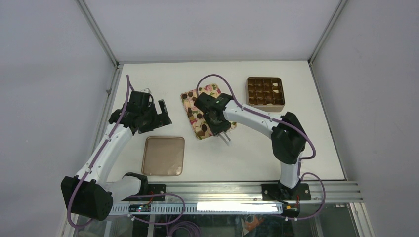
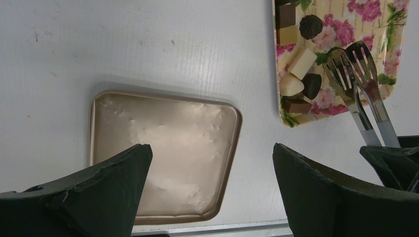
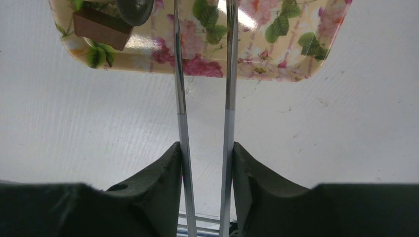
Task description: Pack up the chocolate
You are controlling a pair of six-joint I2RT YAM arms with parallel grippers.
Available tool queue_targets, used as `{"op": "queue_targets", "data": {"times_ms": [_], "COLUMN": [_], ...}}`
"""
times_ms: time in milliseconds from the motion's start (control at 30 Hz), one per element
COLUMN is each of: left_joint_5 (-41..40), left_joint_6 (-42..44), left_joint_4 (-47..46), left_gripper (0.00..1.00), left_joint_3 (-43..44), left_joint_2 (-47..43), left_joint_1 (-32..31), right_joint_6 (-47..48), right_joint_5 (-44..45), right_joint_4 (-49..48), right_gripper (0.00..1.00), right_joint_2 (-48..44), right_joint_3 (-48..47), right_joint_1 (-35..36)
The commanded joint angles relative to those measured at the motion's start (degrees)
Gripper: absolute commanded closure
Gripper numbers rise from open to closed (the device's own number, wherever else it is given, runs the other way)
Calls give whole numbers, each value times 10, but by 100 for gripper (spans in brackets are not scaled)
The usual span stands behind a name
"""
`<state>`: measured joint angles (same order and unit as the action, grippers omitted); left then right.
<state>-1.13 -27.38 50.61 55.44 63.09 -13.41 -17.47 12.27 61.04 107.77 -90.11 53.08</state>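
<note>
The right hand (image 3: 206,163) grips tongs (image 3: 181,98), whose tips reach over a flowered tray (image 3: 296,59). The chocolate (image 2: 311,25) lies clustered on that tray. The left hand (image 2: 210,173) hangs wide open above the flat lid (image 2: 163,143). The gridded box (image 1: 265,93) sits well apart on the worktop (image 1: 247,153). The tongs should straddle 1 piece squarely, then squeeze gently.

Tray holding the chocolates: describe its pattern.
Tray: cream, pink roses, green leaves; best in right wrist view.
</note>
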Motion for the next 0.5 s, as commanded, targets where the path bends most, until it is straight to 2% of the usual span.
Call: {"op": "queue_targets", "data": {"times_ms": [0, 467], "left_joint_5": [4, 7], "left_joint_6": [0, 0], "left_joint_4": [-17, -17], "left_gripper": [1, 1], "left_joint_3": [1, 6], "left_joint_2": [-15, -13], "left_joint_1": [5, 4], "right_joint_6": [-5, -11], "right_joint_5": [25, 11], "right_joint_4": [9, 10], "right_gripper": [83, 88], "right_joint_2": [-34, -92], "right_joint_3": [-27, -32], "right_joint_1": [3, -36]}}
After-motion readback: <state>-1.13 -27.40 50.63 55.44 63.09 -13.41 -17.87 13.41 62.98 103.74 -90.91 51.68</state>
